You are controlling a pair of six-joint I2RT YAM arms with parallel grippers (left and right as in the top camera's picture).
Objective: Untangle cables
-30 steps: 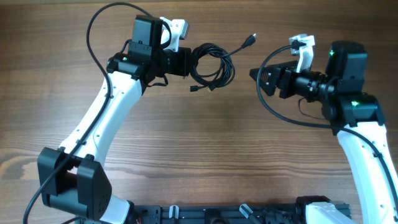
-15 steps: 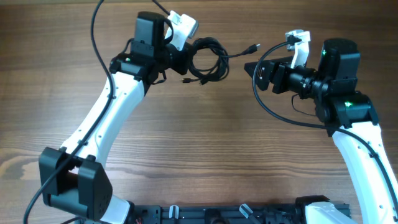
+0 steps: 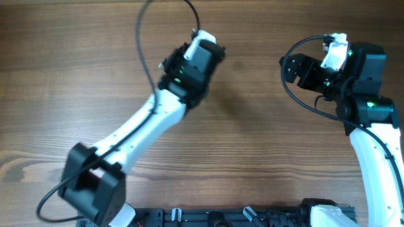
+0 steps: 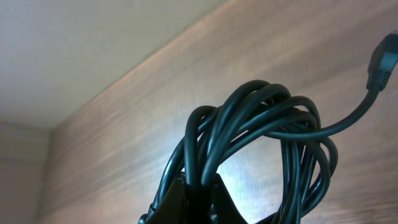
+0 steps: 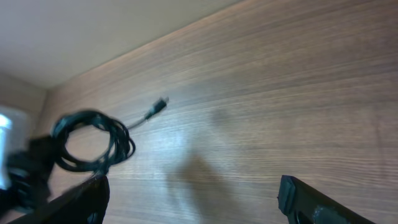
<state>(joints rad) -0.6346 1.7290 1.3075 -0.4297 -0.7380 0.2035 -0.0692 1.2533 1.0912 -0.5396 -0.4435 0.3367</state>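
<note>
Cables [image 4: 267, 99] coiled, clenched in left jaws | right jaws spread apart | wooden table [image 3: 252, 157] (pale wall [image 5: 93, 31] behind, probably)

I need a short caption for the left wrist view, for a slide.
Left gripper pinches a coiled bundle of black cables, one plug trailing free, wooden table behind.

From overhead, my left gripper covers most of the cables [image 4: 261, 121]. In my left wrist view the bundle's lower loops and that gripper run off the bottom edge, and one plug [image 4: 385, 59] is blurred and clipped at the right. My right gripper [image 5: 193, 190] shows only fingertips [image 5: 298, 198] along the bottom edge.
</note>
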